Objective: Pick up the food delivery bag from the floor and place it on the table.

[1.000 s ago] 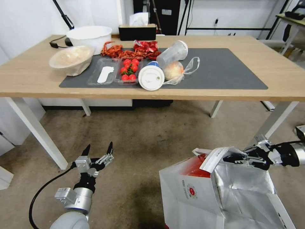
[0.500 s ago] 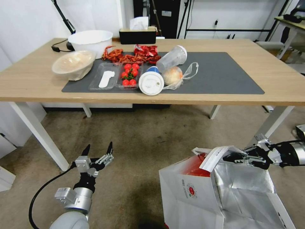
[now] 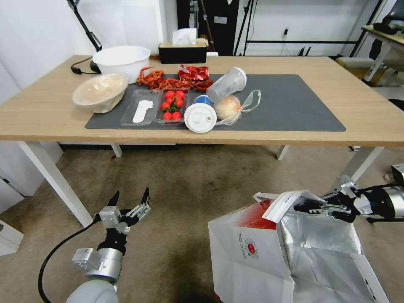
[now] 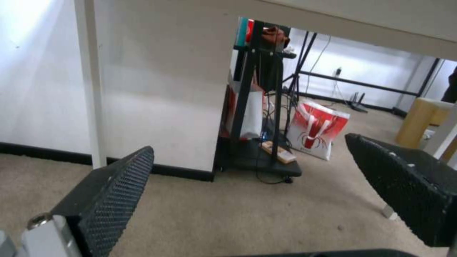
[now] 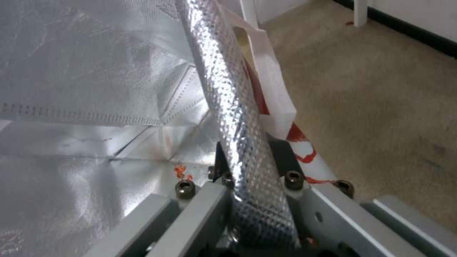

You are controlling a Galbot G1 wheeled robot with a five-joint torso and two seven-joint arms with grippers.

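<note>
The food delivery bag (image 3: 252,252) is big and white with red sides and a shiny silver inside; it is low down in front of the desk (image 3: 370,113), over the brown floor (image 3: 189,181), with its top wide open; the right claw (image 3: 309,207) is pinched tight on the bag's top edge at the far right corner, next to a white strap; in the right wrist view the shiny edge (image 5: 238,117) runs right between the two closed jaws; the left claw (image 3: 130,198) is well apart from the bag on the other side, low over the floor, with its black fingers (image 4: 114,192) spread wide and nothing in them; up on the desk a dark mat (image 3: 294,105) holds red tomatoes (image 3: 172,103), a bun in a clear bag (image 3: 229,107) and a white bowl (image 3: 122,59).
</note>
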